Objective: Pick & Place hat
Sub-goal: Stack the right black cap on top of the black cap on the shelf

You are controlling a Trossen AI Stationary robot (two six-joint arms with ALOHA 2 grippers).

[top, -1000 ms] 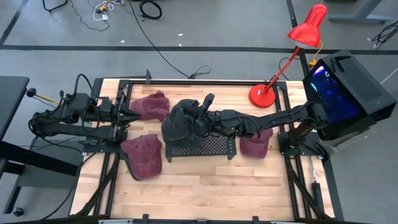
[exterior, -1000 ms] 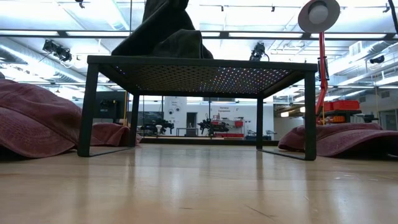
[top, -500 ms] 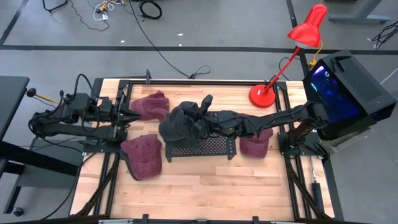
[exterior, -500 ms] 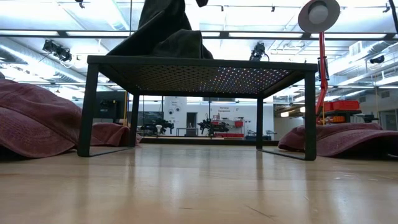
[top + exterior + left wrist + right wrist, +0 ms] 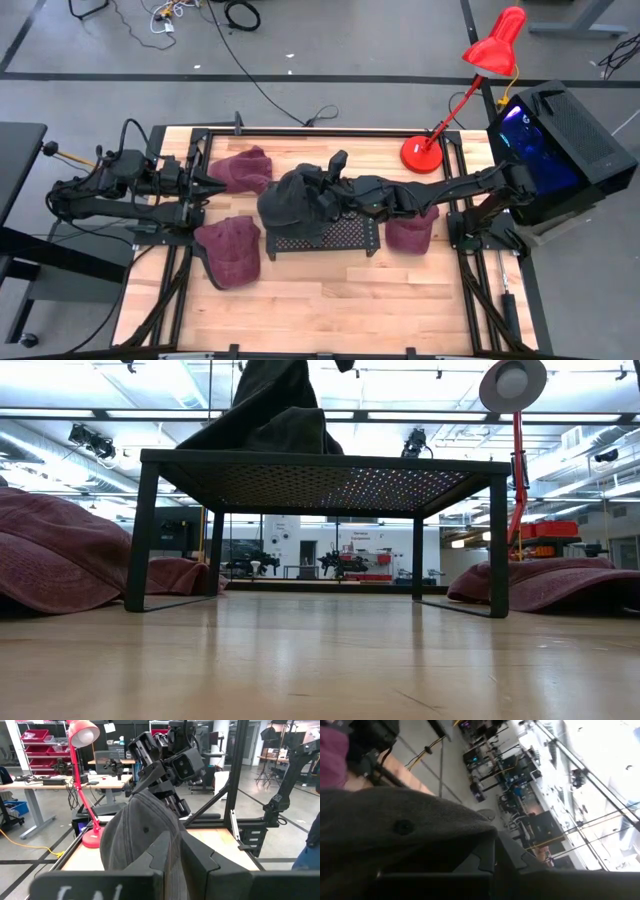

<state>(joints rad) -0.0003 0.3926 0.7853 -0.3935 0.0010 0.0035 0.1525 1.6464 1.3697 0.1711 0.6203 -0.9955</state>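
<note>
Wooden counter [image 5: 330, 290] sat on a grey workshop floor, a red desk lamp [image 5: 440, 120] at its far right corner. At centre stood a black perforated rack [image 5: 325, 235]. Three maroon hats lay around it: one [image 5: 240, 170] behind and to the left, one [image 5: 230, 250] in front and to the left, one [image 5: 410, 232] just beside the rack's right end.

Right arm reached across from the right, its claw [image 5: 322, 192] over the rack's left end. It was clamped on the crown of a dark grey hat [image 5: 288, 198], fingers pinched into the cloth. In the low view the grey hat [image 5: 265, 410] draped down onto the rack top, its lower edge resting there while the crown was held up.

Left arm waited at the counter's left side, its claw [image 5: 205, 185] pointed toward the rack; slightly open.

Judgement: placement onto the rack was nearly finished. To do it well, lower until the cloth slackens, keep the hat's bulk over the mesh rather than its left edge, then open and lift straight up so no finger drags the hat off.
</note>
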